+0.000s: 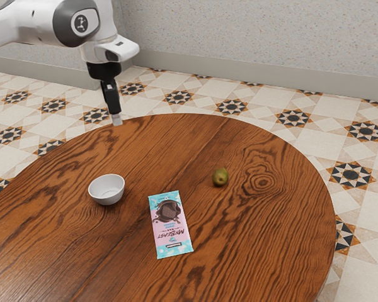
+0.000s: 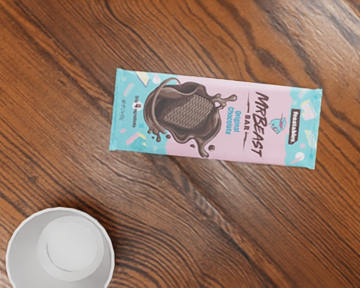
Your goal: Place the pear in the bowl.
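Your pincer hangs by the table's edge in the exterior view; clenched or released, you cannot tell. Pear lies on the tabletop, well apart from your bowl. Chocolate bar lies near the bowl.

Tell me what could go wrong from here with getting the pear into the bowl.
The pear is rounded, so an off-centre pinch might roll it away. The bowl has a raised rim, which a low approach could clip. The chocolate bar lies near the route between them, so a low carry may brush it.
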Controlling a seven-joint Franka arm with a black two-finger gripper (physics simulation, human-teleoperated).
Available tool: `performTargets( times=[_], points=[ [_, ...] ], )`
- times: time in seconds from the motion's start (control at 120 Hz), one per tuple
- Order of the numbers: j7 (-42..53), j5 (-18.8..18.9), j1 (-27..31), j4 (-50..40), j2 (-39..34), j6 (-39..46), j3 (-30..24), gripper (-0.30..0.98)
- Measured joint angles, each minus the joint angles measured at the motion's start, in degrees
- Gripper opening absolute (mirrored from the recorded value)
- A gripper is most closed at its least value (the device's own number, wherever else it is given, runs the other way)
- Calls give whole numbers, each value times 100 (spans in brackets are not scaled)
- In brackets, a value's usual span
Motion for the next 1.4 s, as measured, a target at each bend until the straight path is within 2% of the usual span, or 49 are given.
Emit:
performTargets(
  times=[0.2,0.333,0.417,0.517,0.617,0.767,1.117,1.4],
  points=[
    [176,5,8,0,32,23,1,69],
    [862,4,-15,160,316,33,0,69],
    [1517,14,-62,641,852,37,-13,69],
    [2342,362,-342,1222,1440,42,-40,68],
    [3340,303,-467,2210,2388,57,-54,69],
    [4821,-19,-741,3174,3397,290,-81,68],
    [7558,-174,-897,4310,5079,1501,-138,69],
    [9086,-210,-877,4426,5617,2222,-278,69]
  ],
)
